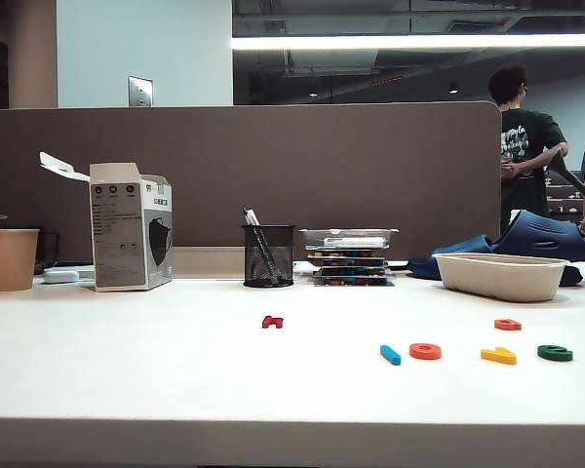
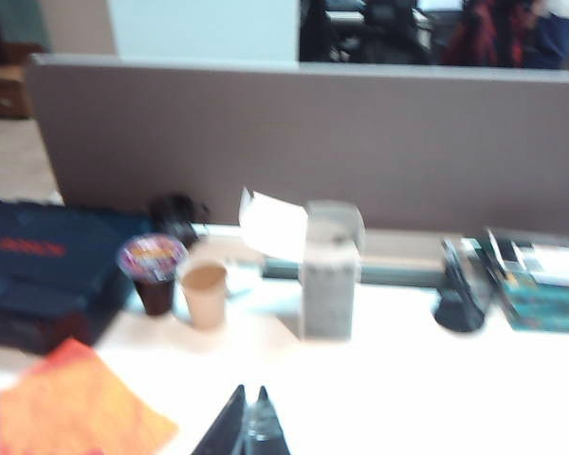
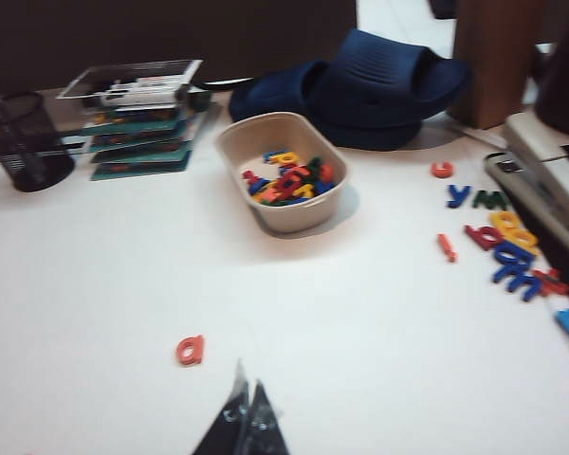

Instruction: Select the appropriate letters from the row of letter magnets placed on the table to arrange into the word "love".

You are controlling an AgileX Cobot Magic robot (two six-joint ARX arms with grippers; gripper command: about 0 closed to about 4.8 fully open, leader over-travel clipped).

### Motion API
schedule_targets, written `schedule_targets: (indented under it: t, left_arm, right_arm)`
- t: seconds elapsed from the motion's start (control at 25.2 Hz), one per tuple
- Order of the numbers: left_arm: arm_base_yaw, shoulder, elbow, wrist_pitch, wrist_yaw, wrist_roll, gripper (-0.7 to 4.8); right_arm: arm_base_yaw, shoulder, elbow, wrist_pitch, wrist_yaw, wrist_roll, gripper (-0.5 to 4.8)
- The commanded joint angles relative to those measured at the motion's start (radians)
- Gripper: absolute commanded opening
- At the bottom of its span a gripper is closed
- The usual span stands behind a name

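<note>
Four letter magnets lie in a row on the white table (image 1: 127, 370), right of the middle: a blue bar (image 1: 390, 354), an orange ring (image 1: 425, 351), a yellow angled piece (image 1: 498, 356) and a dark green rounded piece (image 1: 555, 353). Behind them lies a red-orange rounded letter (image 1: 507, 324) (image 3: 191, 350). A dark red blocky letter (image 1: 272, 322) lies alone near the centre. Neither arm shows in the exterior view. My left gripper (image 2: 250, 391) is shut and empty above the table's left part. My right gripper (image 3: 247, 374) is shut and empty, with the red-orange letter just beyond it.
A paper cup (image 1: 12, 258), a white carton (image 1: 130, 239), a black mesh pen holder (image 1: 268, 255) and stacked boxes (image 1: 349, 258) line the back by the partition. A beige tub (image 1: 500, 276) (image 3: 229, 142) holds several spare letters. More loose letters (image 3: 507, 248) lie at the far right.
</note>
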Motion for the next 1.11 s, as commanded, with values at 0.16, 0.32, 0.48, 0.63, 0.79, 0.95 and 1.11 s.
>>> schedule_targets:
  t: [0.16,0.32,0.48,0.63,0.79,0.95,1.11]
  left_arm:
    - [0.0,-0.304,-0.338,0.159,0.03,-0.047,-0.06]
    - [0.0,-0.463,-0.527,0.219,0.034,0.001,-0.06]
    - [0.0,-0.58,-0.713,0.38,0.121,0.006,-0.06]
    - [0.0,-0.628,-0.906,0.581,0.143,0.005,-0.05]
    - [0.0,-0.628,-1.063,0.749,0.143,-0.024,-0.05]
    - [0.0,-0.628,-1.215,0.929,0.14,-0.024,-0.05]
    - [0.0,-0.628,-1.261,0.936,0.14,-0.016,-0.05]
  right_arm:
    - [0.059,-0.14,-0.155,0.093,0.025,-0.01,-0.05]
    - [0.082,-0.283,-0.24,0.107,0.075,-0.032,-0.05]
    - [0.086,-0.278,-0.281,0.135,0.08,-0.075,-0.05]
    - [0.085,-0.282,-0.319,0.169,0.093,-0.111,-0.05]
    - [0.085,-0.282,-0.363,0.237,0.093,-0.127,-0.05]
    - [0.085,-0.282,-0.402,0.271,0.093,-0.134,-0.05]
    - [0.085,-0.282,-0.43,0.278,0.1,-0.142,-0.05]
